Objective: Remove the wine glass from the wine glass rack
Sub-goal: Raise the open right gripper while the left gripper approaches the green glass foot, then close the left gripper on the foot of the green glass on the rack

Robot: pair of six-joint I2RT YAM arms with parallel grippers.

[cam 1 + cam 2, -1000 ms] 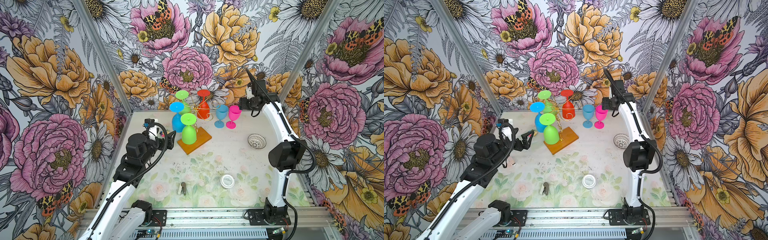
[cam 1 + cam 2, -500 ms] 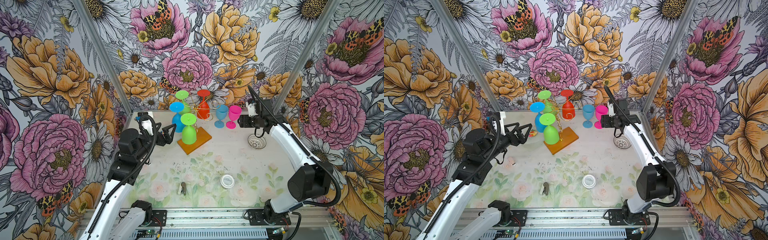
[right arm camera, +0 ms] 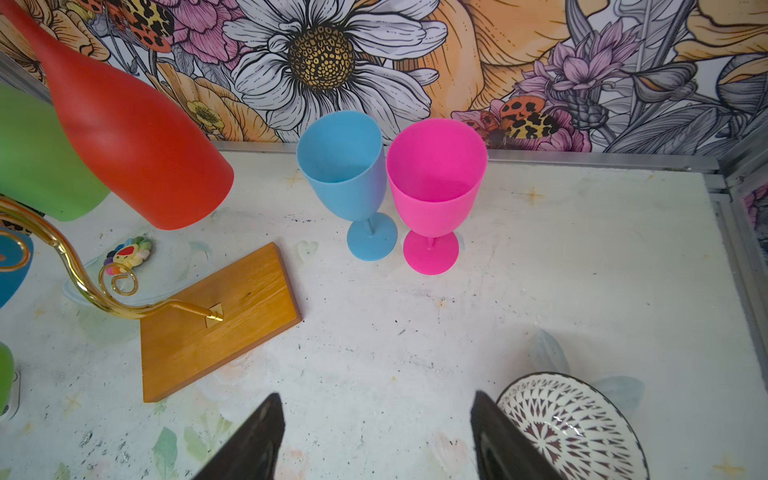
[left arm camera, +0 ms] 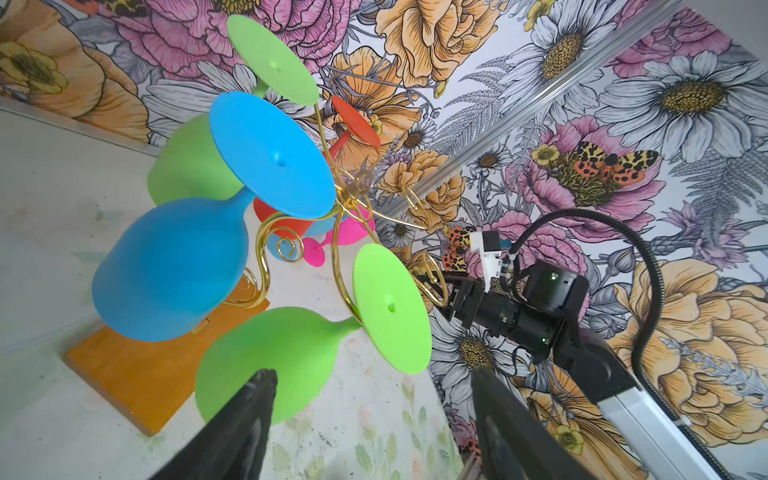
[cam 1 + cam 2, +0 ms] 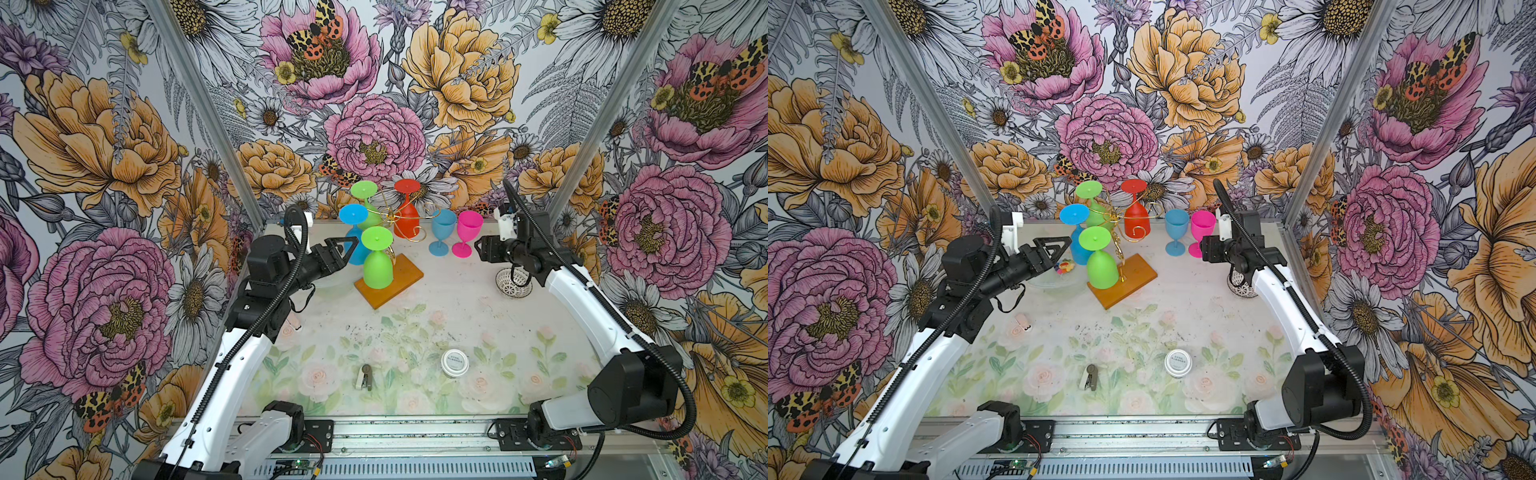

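Observation:
The wine glass rack is gold wire on an orange-brown wooden base. Upside down on it hang a near green wine glass, a blue one, a far green one and a red one. My left gripper is open just left of the near green glass, level with its bowl, and holds nothing. In the left wrist view one fingertip overlaps that bowl. My right gripper is open and empty above the table, right of the rack and near the standing pink glass.
A light blue glass and the pink glass stand upright by the back wall. A patterned bowl sits under the right arm. A clear dish with a coloured trinket lies left of the base. A white tin and a small clip lie near the front.
My left gripper has swung right toward the rack, up to the near green glass, and its jaws have narrowed a little. My right gripper has drawn down and forward from the back wall.

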